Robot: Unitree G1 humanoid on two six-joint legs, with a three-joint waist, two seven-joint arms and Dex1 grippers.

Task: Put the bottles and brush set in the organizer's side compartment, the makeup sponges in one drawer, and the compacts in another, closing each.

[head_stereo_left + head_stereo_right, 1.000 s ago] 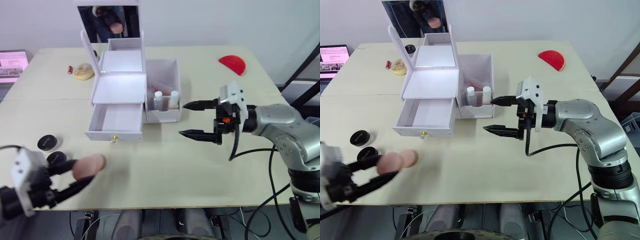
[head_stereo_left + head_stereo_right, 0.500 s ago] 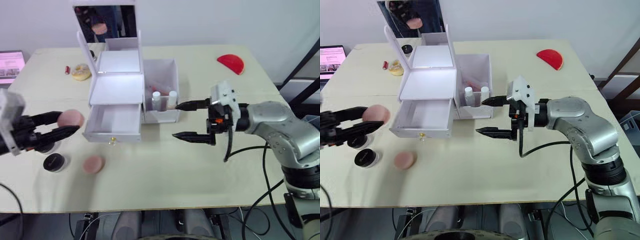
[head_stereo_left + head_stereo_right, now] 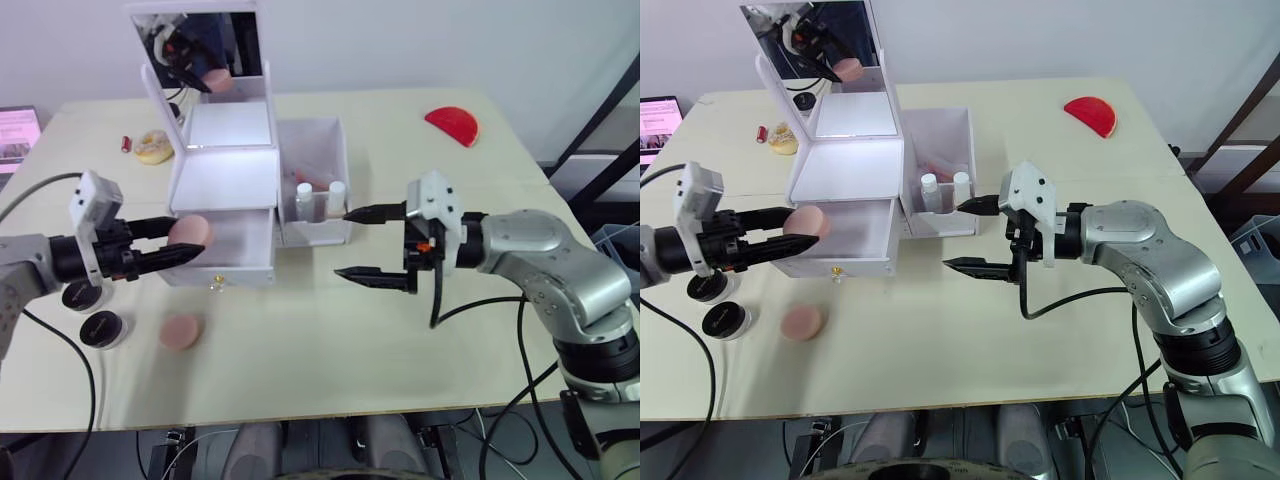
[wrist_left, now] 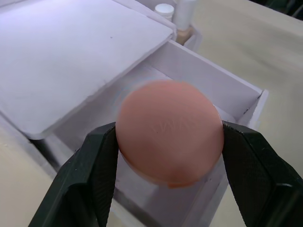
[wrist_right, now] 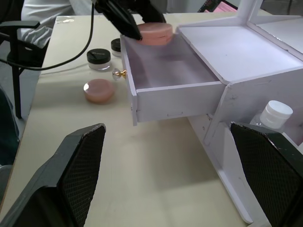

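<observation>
My left gripper point(image 3: 188, 240) is shut on a pink makeup sponge point(image 4: 170, 137), held over the left end of the open lower drawer point(image 3: 232, 245) of the white organizer point(image 3: 225, 175). A second sponge point(image 3: 182, 330) lies on the table in front of the drawer. Two black compacts point(image 3: 79, 296) point(image 3: 103, 328) sit left of it. Two white-capped bottles point(image 3: 303, 196) point(image 3: 337, 192) stand in the side compartment point(image 3: 318, 232), with a reddish item behind them that I cannot identify as the brush set. My right gripper point(image 3: 343, 243) is open just right of the compartment, holding nothing.
The organizer's mirror lid point(image 3: 200, 50) stands upright at the back. A red half-round object point(image 3: 452, 124) lies at the far right, a small yellow item point(image 3: 153, 147) and a red tube point(image 3: 125, 144) at the far left. A laptop point(image 3: 14, 126) sits past the left edge.
My left gripper has carried its sponge from the table's front left corner up and rightward to the open drawer. The right gripper stays open beside the compartment. The camera has shifted.
</observation>
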